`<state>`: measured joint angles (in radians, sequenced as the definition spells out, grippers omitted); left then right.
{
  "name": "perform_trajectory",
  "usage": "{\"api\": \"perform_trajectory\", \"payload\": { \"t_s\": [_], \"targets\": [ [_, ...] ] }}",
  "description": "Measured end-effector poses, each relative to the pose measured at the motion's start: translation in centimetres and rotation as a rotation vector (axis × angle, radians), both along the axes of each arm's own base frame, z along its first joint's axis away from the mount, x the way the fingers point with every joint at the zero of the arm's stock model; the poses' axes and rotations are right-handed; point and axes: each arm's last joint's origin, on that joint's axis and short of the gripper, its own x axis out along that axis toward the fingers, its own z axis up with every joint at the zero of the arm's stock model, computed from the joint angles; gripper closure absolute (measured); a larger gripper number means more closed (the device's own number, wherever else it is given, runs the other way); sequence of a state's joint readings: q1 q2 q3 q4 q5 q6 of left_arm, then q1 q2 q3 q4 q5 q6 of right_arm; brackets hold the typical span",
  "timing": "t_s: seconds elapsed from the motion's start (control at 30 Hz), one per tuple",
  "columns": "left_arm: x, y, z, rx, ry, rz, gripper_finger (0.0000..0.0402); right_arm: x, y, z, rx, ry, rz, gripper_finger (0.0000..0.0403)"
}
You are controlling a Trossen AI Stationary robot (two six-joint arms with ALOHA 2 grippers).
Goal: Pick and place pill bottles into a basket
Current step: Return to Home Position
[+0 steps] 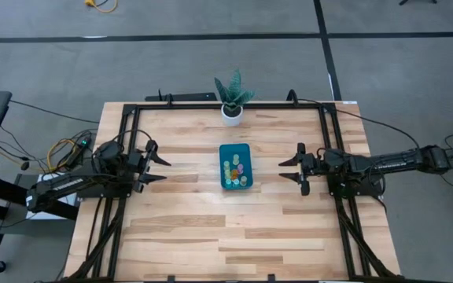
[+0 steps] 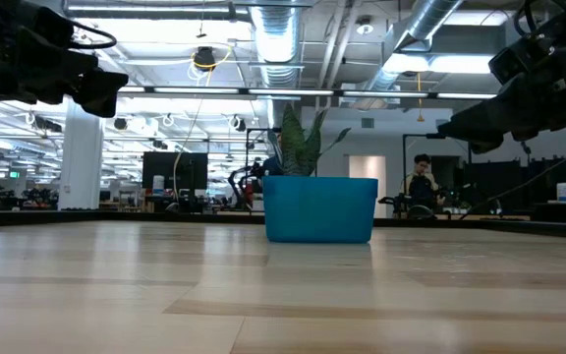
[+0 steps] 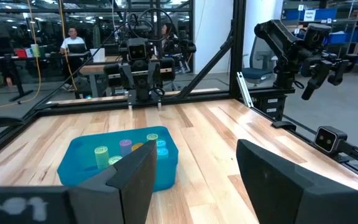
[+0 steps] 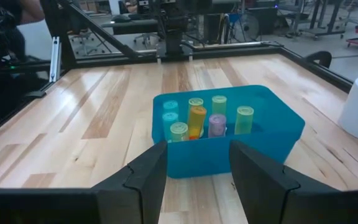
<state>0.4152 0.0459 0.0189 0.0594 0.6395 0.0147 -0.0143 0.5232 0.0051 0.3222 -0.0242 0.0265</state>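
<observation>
**Desk:** Where is the teal-blue, round-cornered plastic basket (image 1: 235,149)?

**Photographer:** On the pale wooden plank table (image 1: 195,228), midway between its left and right edges and nearer the far edge, where a spiky green plant in a white round pot (image 1: 232,112) stands. The small round pill bottles (image 4: 197,118) in orange, yellow-green, pink and pale blue stand upright inside it, clustered towards the end away from the plant.

**Desk:** And the arms?

**Photographer:** The left gripper (image 1: 166,170) hovers near the table's left edge, facing the basket and well apart from it, with its dark fingers spread wide and nothing between them. The right gripper (image 1: 283,170) mirrors it from the right edge, likewise parted and empty-handed.
</observation>
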Motion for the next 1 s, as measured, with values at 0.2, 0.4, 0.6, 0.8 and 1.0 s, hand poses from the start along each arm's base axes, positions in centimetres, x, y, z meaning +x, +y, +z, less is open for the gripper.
{"api": "perform_trajectory", "payload": {
  "t_s": [0.2,0.4,0.6,0.8,1.0],
  "targets": [
    [0.00,0.00,0.00,0.000,0.000,0.000,0.0189,0.00,0.00,0.00,0.000,0.000,0.000,0.0234],
    [0.00,0.00,0.00,0.000,0.000,0.000,0.0189,-0.01,0.00,-0.03,0.000,0.001,0.000,0.0236],
    [0.00,0.00,0.00,0.000,0.000,0.000,0.0189,-0.01,0.00,-0.03,0.000,0.001,0.000,0.0234],
    [0.00,0.00,0.00,0.000,0.000,0.000,0.0189,-0.01,0.00,-0.03,0.000,0.001,0.000,0.0232],
    [0.00,0.00,0.00,0.000,0.000,0.000,0.0189,-0.01,0.01,-0.03,0.000,0.001,0.001,0.0232]
  ]
}}
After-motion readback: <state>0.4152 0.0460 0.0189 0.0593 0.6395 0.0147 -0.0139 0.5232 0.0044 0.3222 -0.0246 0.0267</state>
